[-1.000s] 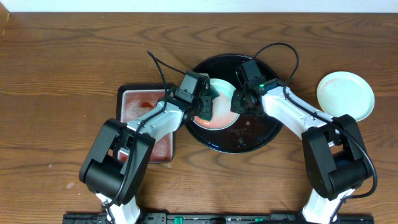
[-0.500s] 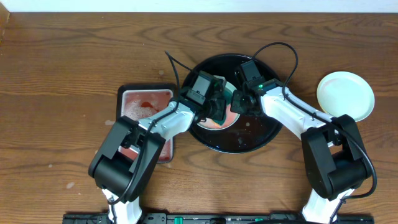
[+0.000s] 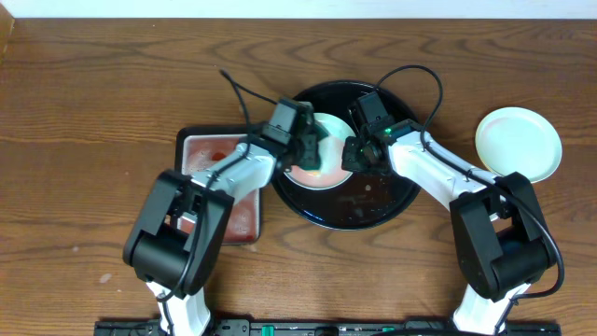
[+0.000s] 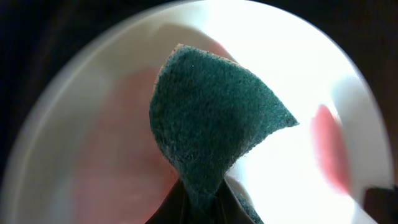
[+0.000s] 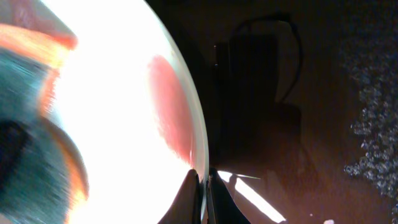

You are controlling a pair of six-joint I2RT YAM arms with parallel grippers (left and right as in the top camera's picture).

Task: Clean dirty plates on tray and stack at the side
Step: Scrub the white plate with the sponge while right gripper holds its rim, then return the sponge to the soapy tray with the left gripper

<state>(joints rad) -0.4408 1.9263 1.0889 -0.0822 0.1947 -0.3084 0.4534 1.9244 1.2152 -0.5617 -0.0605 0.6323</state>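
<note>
Teal sponge (image 4: 211,130) (pinched in left end effector (image 3: 311,151)) rests on red-smeared plate (image 4: 298,74).

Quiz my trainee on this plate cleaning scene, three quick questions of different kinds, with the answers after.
1. True or false: the left hand presses a sponge onto the plate in the round black tray.
2. Which hand pinches that plate's rim? A) left B) right
3. Fill in: seen from overhead, the lone plate lies outside the tray, on its ____ side.
Key: 1 true; 2 B, the right hand; 3 right.
</note>
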